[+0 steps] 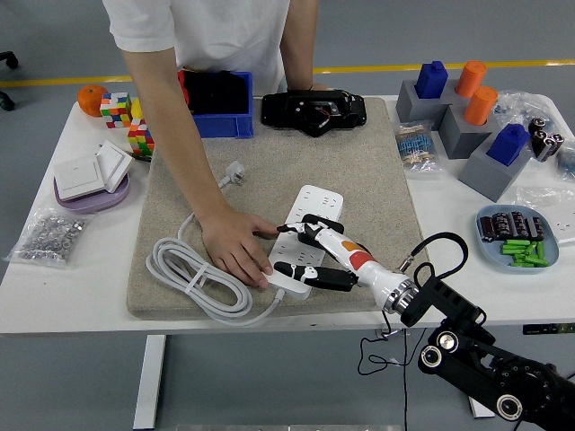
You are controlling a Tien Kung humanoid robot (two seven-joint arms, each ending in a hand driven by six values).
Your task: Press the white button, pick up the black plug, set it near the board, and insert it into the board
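White table point(54, 278), beige mat point(359, 180): right hand point(310, 251), centre frame, fingers curled on black plug point(296, 268) at power strip point(310, 238); person's hand point(232, 247) steadies strip. Risk: misaligned prongs jam
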